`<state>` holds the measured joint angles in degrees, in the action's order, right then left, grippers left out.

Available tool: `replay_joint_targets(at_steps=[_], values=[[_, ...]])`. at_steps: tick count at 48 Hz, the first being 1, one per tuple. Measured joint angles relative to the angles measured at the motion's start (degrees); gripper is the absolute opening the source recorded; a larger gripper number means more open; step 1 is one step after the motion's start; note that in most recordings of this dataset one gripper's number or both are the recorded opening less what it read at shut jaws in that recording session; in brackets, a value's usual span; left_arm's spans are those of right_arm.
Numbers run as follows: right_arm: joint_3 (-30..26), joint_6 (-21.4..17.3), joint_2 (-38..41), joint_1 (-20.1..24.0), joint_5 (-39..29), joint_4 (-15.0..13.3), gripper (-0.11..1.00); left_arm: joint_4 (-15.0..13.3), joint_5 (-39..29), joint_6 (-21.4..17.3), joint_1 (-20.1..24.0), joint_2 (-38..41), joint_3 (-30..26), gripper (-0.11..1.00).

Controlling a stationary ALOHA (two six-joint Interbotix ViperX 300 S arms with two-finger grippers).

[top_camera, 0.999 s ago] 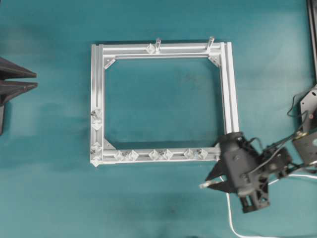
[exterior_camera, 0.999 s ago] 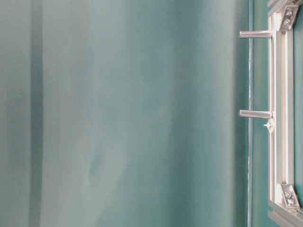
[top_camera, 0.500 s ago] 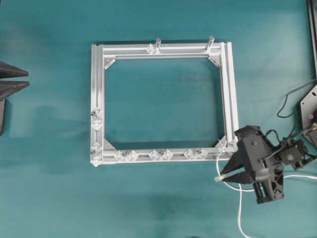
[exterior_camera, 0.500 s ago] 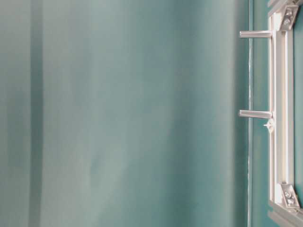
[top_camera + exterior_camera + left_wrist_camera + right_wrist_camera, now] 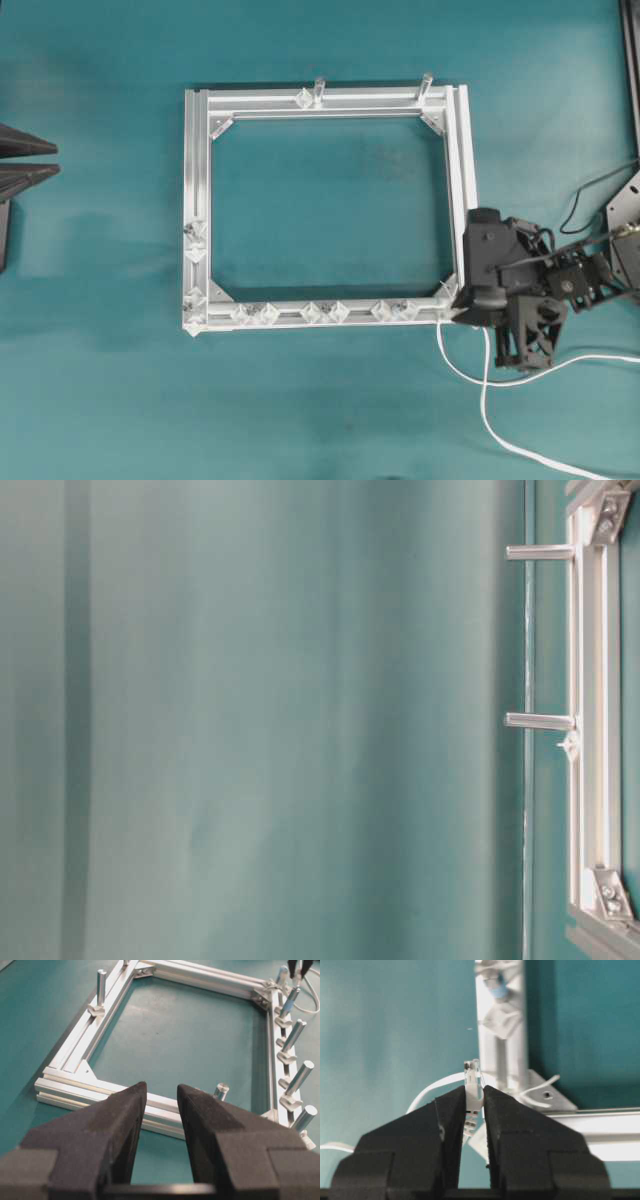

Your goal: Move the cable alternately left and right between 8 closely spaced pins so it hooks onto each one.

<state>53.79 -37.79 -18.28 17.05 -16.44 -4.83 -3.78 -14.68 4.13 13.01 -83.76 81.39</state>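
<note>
A silver aluminium frame lies flat on the teal table. The pins stand in pairs along its near rail, and show as silver metal pegs in the left wrist view. My right gripper hovers over the frame's near right corner. In its wrist view the right gripper is shut on the whitish plug of the cable. The white cable trails off toward the table's near right. My left gripper is open and empty, far left of the frame.
Two metal posts stand on the far rail, also seen as posts in the table-level view. More studs sit on the left rail. Black robot wires and arm parts crowd the right edge.
My right gripper has carried the plug from below the near rail up and right to the frame's near right corner. The cable now loops behind it. The left gripper drew back slightly left.
</note>
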Motion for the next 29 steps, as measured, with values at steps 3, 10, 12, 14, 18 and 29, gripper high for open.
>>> replay_joint_targets(at_steps=[3, 10, 12, 14, 18, 29], values=[[-0.4, 0.0, 0.0, -0.7, -0.4, 0.0, 0.13, 0.0, 0.0, 0.0, 0.1, 0.0, 0.0, 0.35], [-1.8, -0.2, 0.5, -1.9, -0.6, 0.1, 0.13, 0.0, 0.0, 0.0, 0.1, 0.0, 0.0, 0.35], [-2.4, -0.2, 1.1, -2.0, -0.6, 0.0, 0.13, 0.0, 0.0, 0.0, 0.1, 0.1, 0.0, 0.35], [-2.7, -0.5, 1.8, -2.0, -0.6, 0.0, 0.13, -0.1, 0.0, 0.0, 0.0, 0.0, 0.0, 0.35], [-3.4, -1.8, 3.6, -2.0, -0.6, 0.0, 0.13, 0.0, 0.0, 0.0, 0.1, 0.1, 0.0, 0.35], [-4.3, -4.3, 5.9, -2.0, -0.6, -0.4, 0.13, 0.0, 0.0, 0.0, 0.0, 0.0, 0.0, 0.35]])
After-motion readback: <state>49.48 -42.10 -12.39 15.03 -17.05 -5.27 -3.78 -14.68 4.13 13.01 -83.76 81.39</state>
